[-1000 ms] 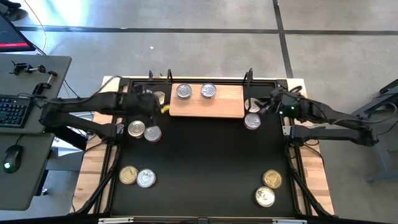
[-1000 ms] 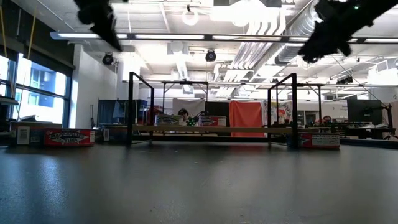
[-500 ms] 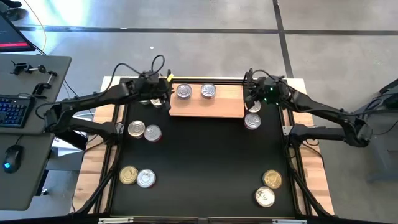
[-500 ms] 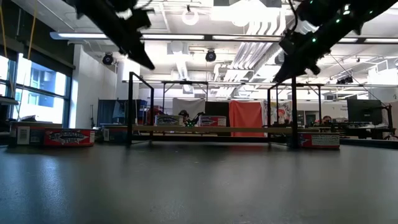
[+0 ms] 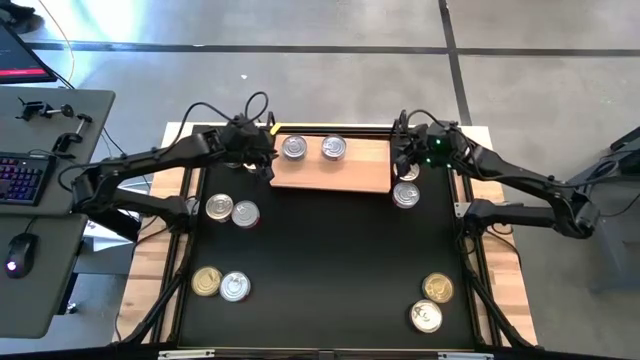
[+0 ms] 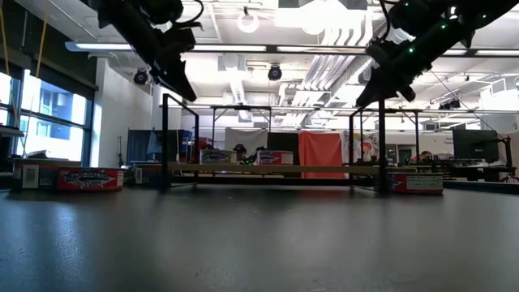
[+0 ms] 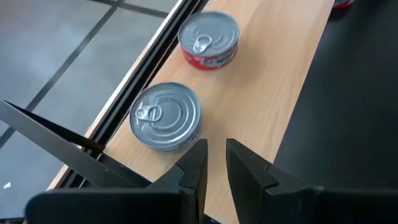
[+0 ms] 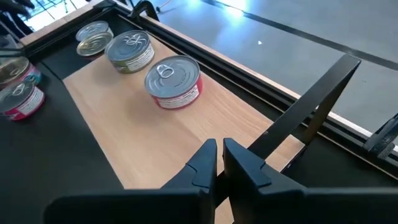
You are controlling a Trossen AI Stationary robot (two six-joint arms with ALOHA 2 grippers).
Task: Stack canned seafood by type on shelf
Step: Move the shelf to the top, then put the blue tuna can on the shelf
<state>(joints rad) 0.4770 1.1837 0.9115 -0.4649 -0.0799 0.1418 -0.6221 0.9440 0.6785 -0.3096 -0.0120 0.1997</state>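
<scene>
Two tins (image 5: 214, 283) are sitting nearest on the black mat (image 5: 330, 260), another pair (image 5: 431, 302) at the near right; two more (image 5: 231, 211) are lying just in front of the left end effector (image 5: 262, 163), so that arm looks farther; it's hovering empty, fingers nearly together, at the shelf's (image 5: 340, 172) left end; right end effector (image 5: 400, 160) is clenched on nothing at the opposite end; two tins (image 5: 314, 147) are resting side by side on the shelf.
</scene>
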